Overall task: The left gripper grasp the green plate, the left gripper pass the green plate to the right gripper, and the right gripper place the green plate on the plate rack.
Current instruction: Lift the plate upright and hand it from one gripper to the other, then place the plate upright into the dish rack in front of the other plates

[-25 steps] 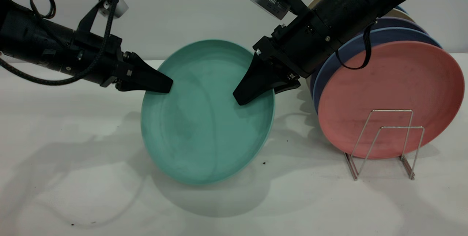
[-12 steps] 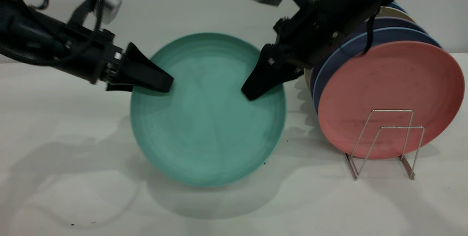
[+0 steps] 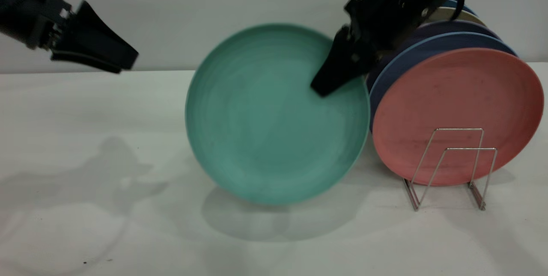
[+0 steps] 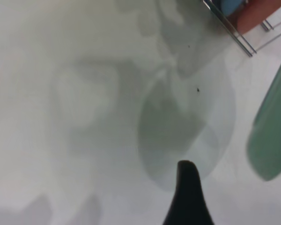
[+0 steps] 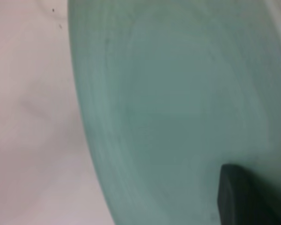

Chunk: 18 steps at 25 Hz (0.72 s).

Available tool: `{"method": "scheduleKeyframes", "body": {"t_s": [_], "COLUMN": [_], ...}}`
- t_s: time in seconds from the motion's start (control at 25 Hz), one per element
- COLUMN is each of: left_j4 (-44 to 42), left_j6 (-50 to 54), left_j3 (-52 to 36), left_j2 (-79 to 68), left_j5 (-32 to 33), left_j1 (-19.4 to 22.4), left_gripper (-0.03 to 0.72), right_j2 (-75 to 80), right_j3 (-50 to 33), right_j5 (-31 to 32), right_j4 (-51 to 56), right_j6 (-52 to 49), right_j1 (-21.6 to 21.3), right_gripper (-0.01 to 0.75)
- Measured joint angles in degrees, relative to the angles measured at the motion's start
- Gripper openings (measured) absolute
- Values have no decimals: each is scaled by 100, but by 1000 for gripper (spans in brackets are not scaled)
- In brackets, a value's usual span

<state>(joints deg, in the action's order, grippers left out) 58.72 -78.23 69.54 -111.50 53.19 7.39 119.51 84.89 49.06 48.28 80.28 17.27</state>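
Green plate: centre of the exterior view, held on edge clear of the table, its face toward the camera and its shadow on the surface below. Its right rim is just beside the pink plate.

Right gripper: upper right of the frame, fingers closed over the upper right rim of the green plate, the front finger lying across the plate's face. It alone carries the plate. Its wrist view shows the plate face filling the frame with one dark finger at the lower right.

Left gripper: upper left of the frame, well apart from the plate and holding nothing. How far its fingers are parted cannot be told; its wrist view shows one fingertip over bare table.

Plate rack: lower right of the frame. The pink plate and blue plates behind it stand in its rear slots, and the front wire loops appear free.

Governing relation: the rack lies to the right of the carried plate. Judged requirement: the plate stays on edge, face parallel to the pink plate, and goes down in front of it. Risk: knocking the pink plate.

Writing, brands, labels: none readable.
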Motion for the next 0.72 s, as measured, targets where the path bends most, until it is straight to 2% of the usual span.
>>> {"method": "scheduleKeyframes", "body": {"t_s": [0.24,0.4,0.52,0.6,0.72], "left_j4": [-45,-49,-49,-49,-49], "left_j6": [0,0,0,17,17], "left_j3": [0,0,0,0,0], "left_j2": [95,95,95,95,95], "left_j5": [-37,-37,-37,-37,-37], "left_j1": [37,37,37,37,37], "left_gripper": [581,580,580,580,580], "right_j2": [-1130,-1947,-2415,-2643,-2758], "right_j3": [-5,-5,-17,-206,-909], "right_j5": [373,889,1117,1082,521], "right_j4": [-1434,-2750,-3072,-2962,-2891], "right_j6": [173,-375,-818,-841,-680], "right_j1": [0,-18,-153,-332,-594], "right_gripper": [102,102,102,102,102]}}
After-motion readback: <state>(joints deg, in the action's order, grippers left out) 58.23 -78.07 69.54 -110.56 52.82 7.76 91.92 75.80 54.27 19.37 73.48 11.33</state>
